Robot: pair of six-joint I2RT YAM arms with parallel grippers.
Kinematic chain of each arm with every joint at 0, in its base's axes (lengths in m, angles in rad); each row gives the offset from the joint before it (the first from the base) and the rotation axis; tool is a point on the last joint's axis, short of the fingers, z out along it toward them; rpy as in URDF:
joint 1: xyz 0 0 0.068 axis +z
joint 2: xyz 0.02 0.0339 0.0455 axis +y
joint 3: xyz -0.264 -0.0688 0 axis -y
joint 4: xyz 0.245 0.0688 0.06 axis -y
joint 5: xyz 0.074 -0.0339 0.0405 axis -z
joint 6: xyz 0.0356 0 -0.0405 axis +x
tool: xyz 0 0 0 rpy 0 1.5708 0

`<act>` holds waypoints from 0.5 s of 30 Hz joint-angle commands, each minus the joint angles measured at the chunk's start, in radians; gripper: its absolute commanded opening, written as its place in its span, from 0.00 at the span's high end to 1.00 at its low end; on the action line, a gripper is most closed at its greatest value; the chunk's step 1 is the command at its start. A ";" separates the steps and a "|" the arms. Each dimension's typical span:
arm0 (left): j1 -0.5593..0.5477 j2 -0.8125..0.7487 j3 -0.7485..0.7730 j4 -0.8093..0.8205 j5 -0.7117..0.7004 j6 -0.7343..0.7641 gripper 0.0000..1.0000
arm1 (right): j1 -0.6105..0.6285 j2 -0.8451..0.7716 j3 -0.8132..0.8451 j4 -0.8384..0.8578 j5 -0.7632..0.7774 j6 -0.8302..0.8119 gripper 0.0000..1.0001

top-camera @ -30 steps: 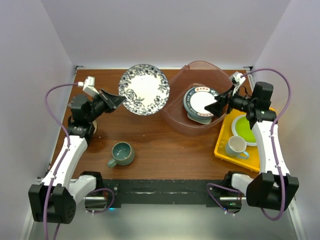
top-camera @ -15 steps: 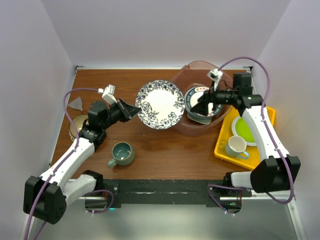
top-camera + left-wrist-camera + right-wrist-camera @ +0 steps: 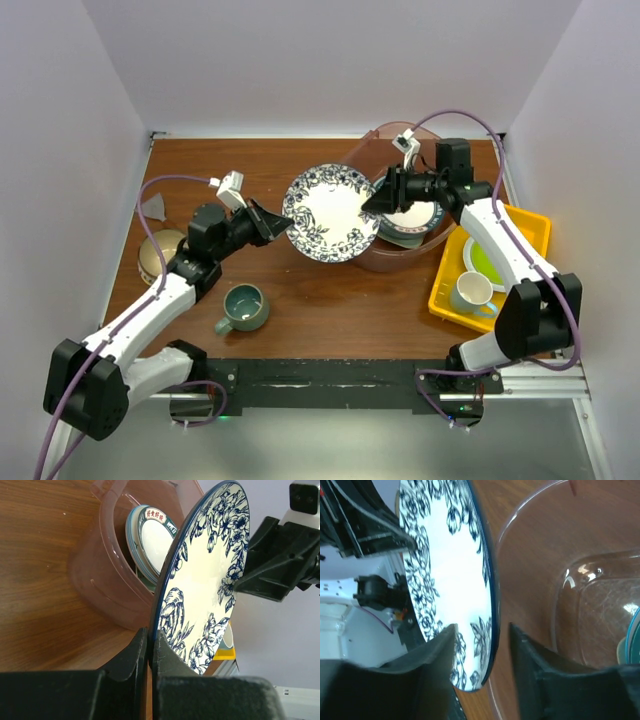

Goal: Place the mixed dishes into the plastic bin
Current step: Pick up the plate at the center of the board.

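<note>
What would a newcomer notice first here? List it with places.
A white plate with blue floral pattern hangs above mid-table, pinched by the left gripper; the right gripper straddles its opposite rim, jaws open. To its right stands the translucent pinkish plastic bin, plates stacked inside.

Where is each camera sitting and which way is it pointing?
Top: fixed above and behind the bases, looking down on the table; both arms show, left pincer and right pincer at the blue plate.
Left wrist: on the left arm, facing right toward the bin; its fingers clamp the plate's rim.
Right wrist: on the right arm, facing left; its fingers straddle the plate.
Shared: both wrist views show plate and bin.
</note>
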 commanded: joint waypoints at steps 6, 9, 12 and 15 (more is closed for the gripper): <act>-0.016 -0.003 0.060 0.226 0.025 -0.052 1.00 | 0.003 0.032 0.012 0.147 -0.010 0.208 1.00; -0.016 0.009 0.074 0.226 0.062 -0.033 1.00 | -0.003 0.034 0.018 0.155 -0.025 0.222 1.00; -0.015 -0.003 0.091 0.200 0.077 0.004 0.79 | -0.037 0.025 0.020 0.196 -0.071 0.262 1.00; -0.013 -0.037 0.143 0.084 0.033 0.093 0.37 | -0.109 0.012 0.009 0.268 -0.134 0.331 1.00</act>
